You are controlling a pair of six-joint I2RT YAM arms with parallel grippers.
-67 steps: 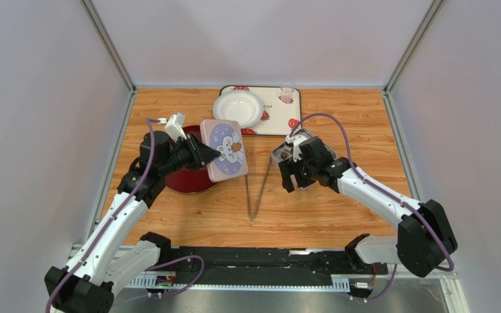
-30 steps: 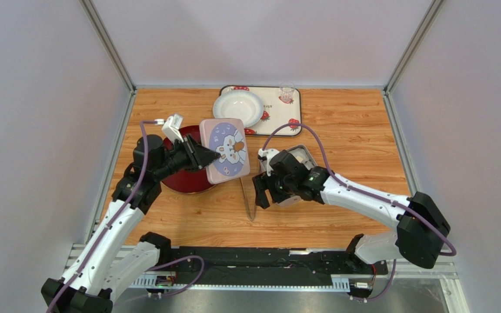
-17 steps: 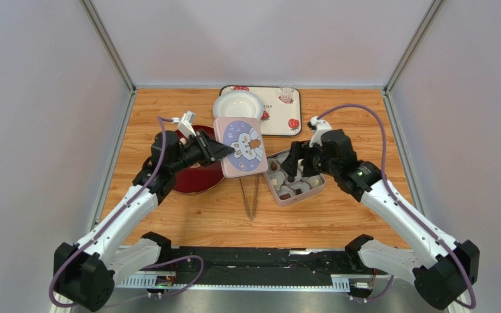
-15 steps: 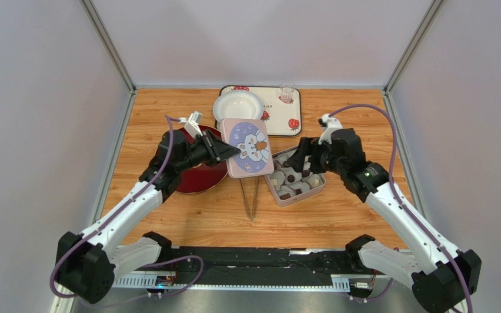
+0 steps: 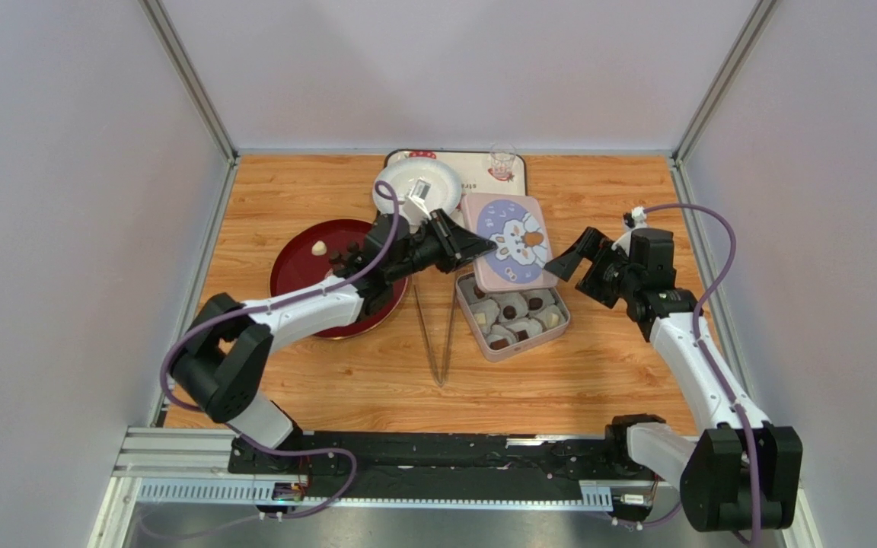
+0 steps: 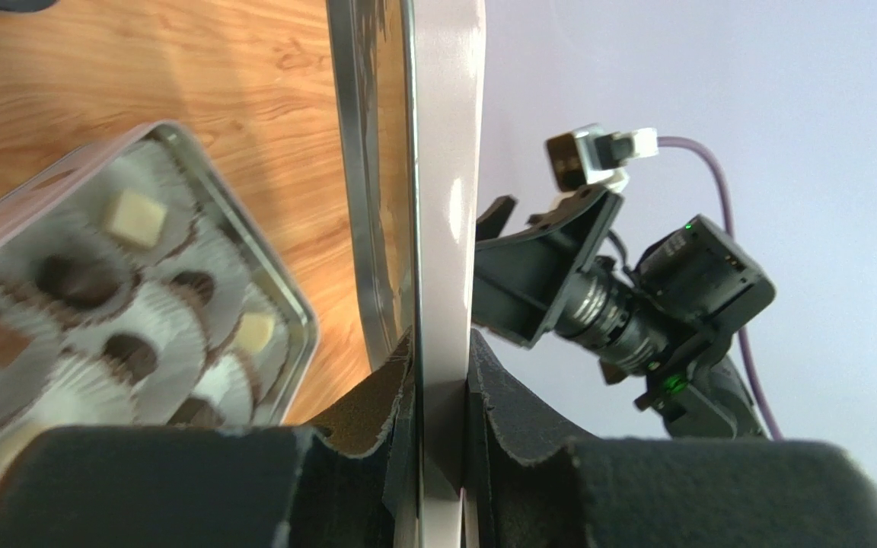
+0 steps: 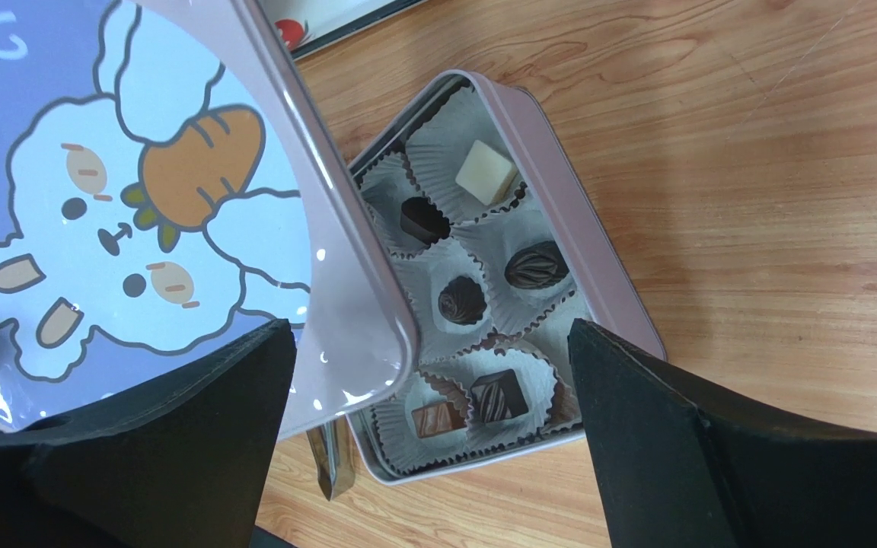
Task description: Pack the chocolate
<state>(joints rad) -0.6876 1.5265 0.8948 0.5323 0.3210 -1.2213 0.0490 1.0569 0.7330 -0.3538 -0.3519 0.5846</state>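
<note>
The left gripper (image 5: 456, 243) clamps the lid (image 5: 506, 238) by its edge and holds it above the tin's (image 5: 523, 348) far side, presumably to close it. The right gripper (image 5: 583, 265) hangs spread wide, grasping nothing, toward the counter's right edge, clear of the tin. The chocolate (image 7: 459, 299) sits in paper cups inside the tin, mid-counter. One cream piece (image 5: 318, 248) lies on the red plate (image 5: 294, 280) toward the left edge.

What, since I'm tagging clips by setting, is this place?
Probably a lab test booth: plain grey walls box in a wooden table, with two robot arms mounted on a rail at its near edge.
</note>
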